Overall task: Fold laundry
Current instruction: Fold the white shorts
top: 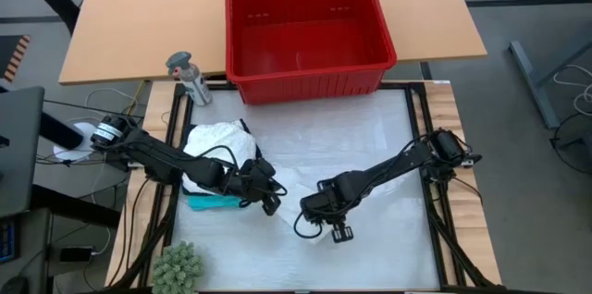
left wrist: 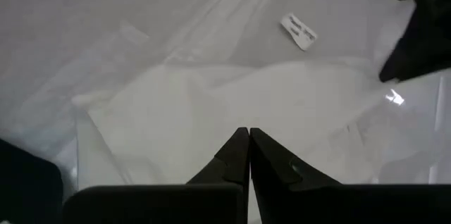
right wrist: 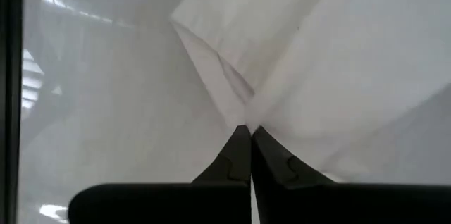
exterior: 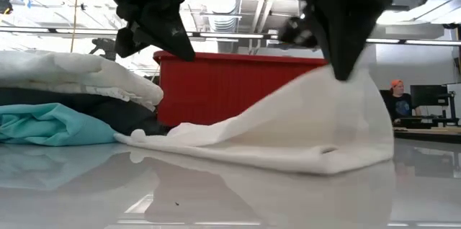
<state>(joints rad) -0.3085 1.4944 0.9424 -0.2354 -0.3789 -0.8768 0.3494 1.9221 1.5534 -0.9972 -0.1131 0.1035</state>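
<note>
You have the red basket (top: 310,35) at top centre of the high view, a grey bottle (top: 189,77) to its left and a fuzzy green plant (top: 178,267) at lower left. Your right gripper (exterior: 344,70) is clenched on the white garment (exterior: 288,132), pinching it into a peak mid-frame. Your left gripper (top: 269,203) hangs clenched, empty, beside the folded stack (top: 217,146) at left.

Two grippers (top: 270,203) (top: 340,232); one red basket (top: 309,72); one fuzzy plant (top: 177,268); one bottle (top: 190,78)
</note>
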